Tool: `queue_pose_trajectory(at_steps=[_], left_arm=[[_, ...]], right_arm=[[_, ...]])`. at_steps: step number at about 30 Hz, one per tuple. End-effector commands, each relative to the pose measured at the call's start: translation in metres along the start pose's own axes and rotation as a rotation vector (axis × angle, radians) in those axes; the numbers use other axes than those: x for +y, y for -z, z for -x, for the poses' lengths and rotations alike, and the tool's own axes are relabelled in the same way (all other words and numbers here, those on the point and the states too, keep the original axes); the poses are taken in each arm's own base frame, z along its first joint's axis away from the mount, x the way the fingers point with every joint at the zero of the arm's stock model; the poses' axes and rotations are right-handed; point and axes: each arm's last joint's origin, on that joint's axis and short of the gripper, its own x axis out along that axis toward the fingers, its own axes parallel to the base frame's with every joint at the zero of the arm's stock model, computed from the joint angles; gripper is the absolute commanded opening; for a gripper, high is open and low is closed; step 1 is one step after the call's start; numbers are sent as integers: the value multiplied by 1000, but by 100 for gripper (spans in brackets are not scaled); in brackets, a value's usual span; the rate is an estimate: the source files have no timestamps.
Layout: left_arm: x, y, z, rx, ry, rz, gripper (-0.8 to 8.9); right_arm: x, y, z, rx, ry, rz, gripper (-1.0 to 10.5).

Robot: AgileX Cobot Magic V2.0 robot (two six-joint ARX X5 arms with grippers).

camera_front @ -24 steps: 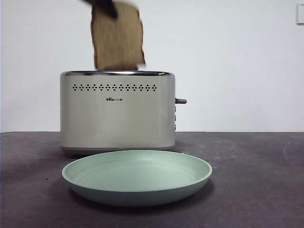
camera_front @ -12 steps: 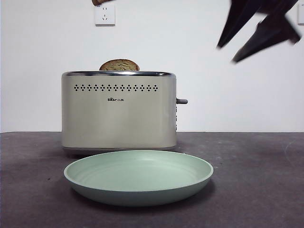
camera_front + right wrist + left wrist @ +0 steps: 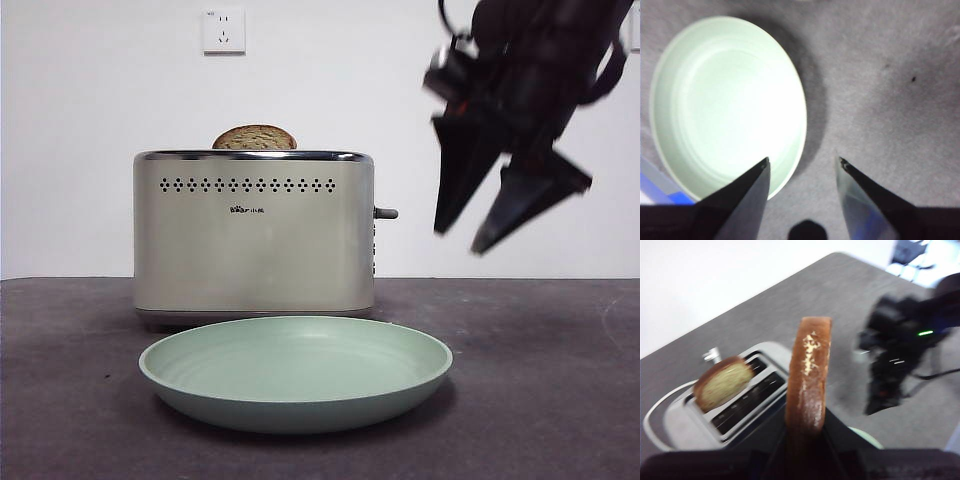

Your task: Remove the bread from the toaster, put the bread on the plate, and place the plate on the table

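1. Bread [image 3: 808, 375]: clear of the toaster [image 3: 254, 235], held edge-on and upright in the left gripper [image 3: 805, 437]. Jaws shut on its upper part. Out of frame in the front view, so it rides high above the desk [image 3: 540, 380].
2. Toaster: stands on the desk behind the plate [image 3: 295, 372], at the plate's 12 o'clock seen from above. A narrower dome-topped slice [image 3: 254, 138] sits in one slot; the slot next to it is empty.
3. Plate: flat on the desk, nothing in it, near the toaster's front but not touching.
4. Right gripper [image 3: 487, 215]: hangs in the air off the plate's 3 o'clock rim, jaws about half open, nothing between them. Wrist view looks straight down on that rim.
5. Step in hand, as I judge it: carry the bread over to the plate and lay it down. Best done by lowering over the plate's middle, tipping the slice toward flat before release, and opening only once close to the surface.
6. Risk: the two arms share the space above the plate; a slice dropped on edge could roll off the rim.
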Motion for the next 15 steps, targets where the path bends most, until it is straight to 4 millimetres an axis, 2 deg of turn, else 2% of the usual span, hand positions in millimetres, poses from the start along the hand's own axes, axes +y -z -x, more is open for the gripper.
queue_pose_trajectory(at_steps=[1,7,15], left_arm=[[-8,3,13,-44,20,-1,-8],[-18,22,31,-60,26,15,-8],[-29,64,44,-88,22,75,-8]], right_arm=[[-6,-2,-17,40,-3,9,221],[-12,-4,-39,94,-10,6,221],[1,-6,-53,109,-22,60,221]])
